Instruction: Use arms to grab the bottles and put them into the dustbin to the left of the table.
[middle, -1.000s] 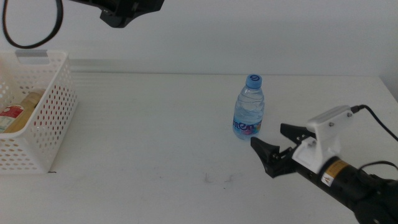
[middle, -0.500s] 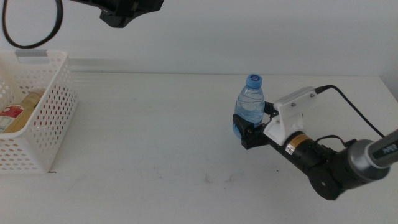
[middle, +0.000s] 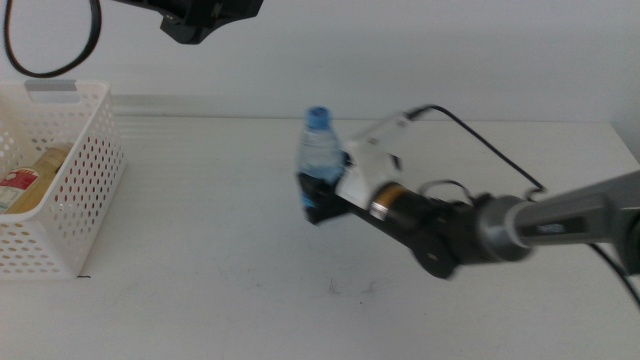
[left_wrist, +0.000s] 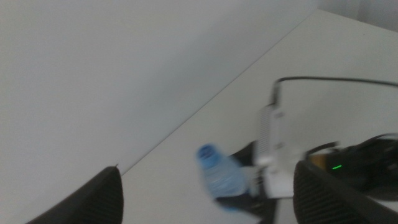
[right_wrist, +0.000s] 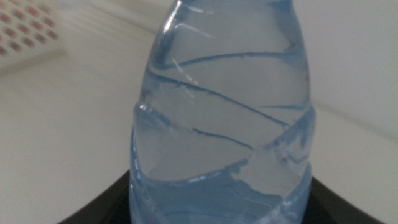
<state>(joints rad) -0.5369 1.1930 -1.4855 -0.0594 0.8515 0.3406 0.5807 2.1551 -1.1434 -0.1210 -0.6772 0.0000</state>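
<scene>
My right gripper (middle: 322, 195) is shut on the lower part of a small clear water bottle (middle: 318, 150) with a blue cap, held upright over the middle of the table (middle: 200, 290). That bottle (right_wrist: 217, 124) fills the right wrist view, with the dark jaws hugging its base. My left gripper (left_wrist: 208, 180) is open and hangs high above the scene, looking down on the bottle (left_wrist: 221, 177); its arm (middle: 205, 18) shows at the top of the middle view. The white dustbin (middle: 85, 190) stands at the far left, with a yellow juice bottle (middle: 30, 178) lying in it.
A black cable (middle: 480, 130) trails back from the right arm across the table. A second black cable (middle: 50, 70) loops down above the dustbin. A few faint scuff marks (middle: 350, 290) sit near the front of the table.
The right gripper reached the water bottle, shut on it and carried it leftward from the table's right part to its middle. The left arm stayed put.
</scene>
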